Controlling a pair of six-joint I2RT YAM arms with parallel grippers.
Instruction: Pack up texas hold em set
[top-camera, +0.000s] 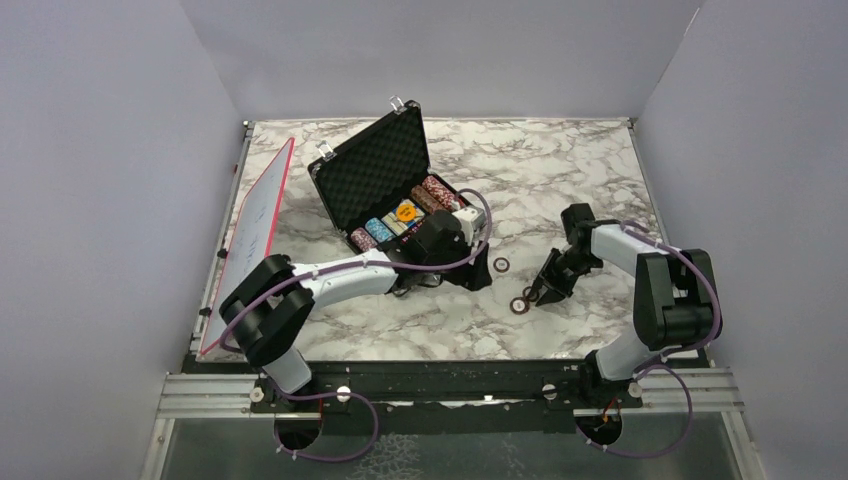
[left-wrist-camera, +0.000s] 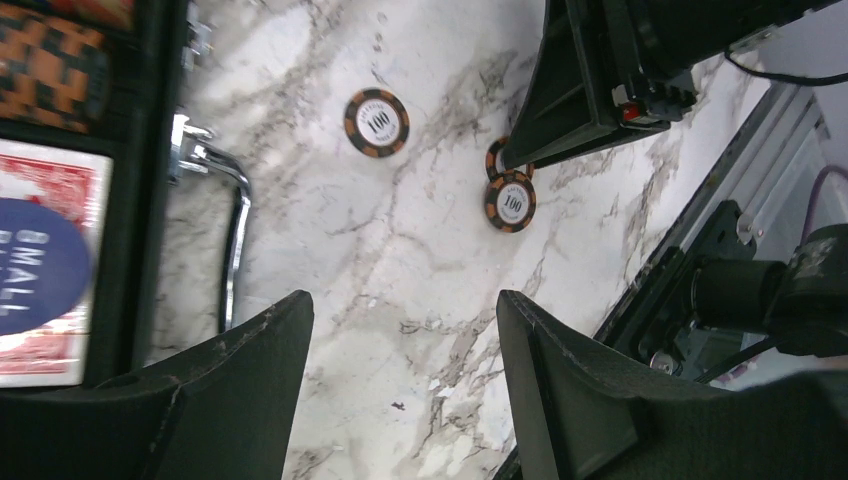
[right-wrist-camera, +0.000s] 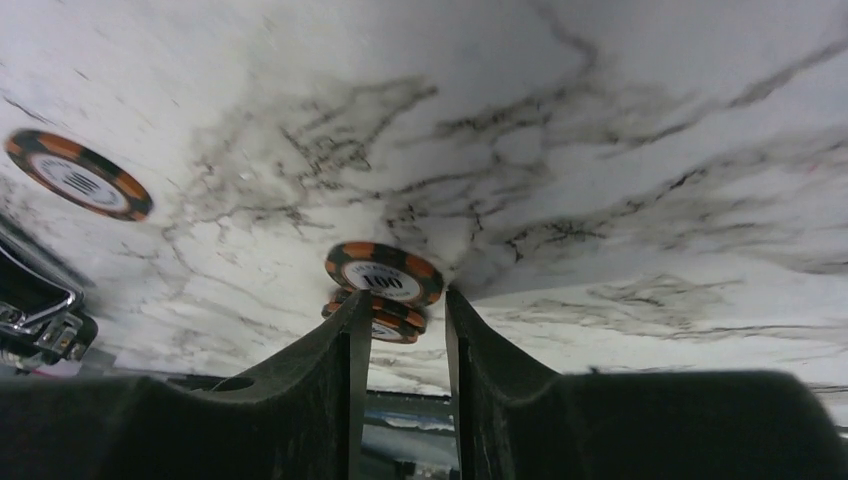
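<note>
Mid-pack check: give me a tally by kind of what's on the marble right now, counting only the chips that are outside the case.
Loose 100 chips: 3 (one lying apart, two together)
Open briefcase: 1
Red-edged white board: 1
Total: 5

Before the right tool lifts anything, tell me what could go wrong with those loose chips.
1. The right tool seems to straddle the near chip, and the far chip lies right against it. The grip may catch only one or flick the other away.
2. The left arm lies across the front of the briefcase, so carrying chips there risks a collision.
3. The lone chip sits between both arms and could get swept aside.
</note>
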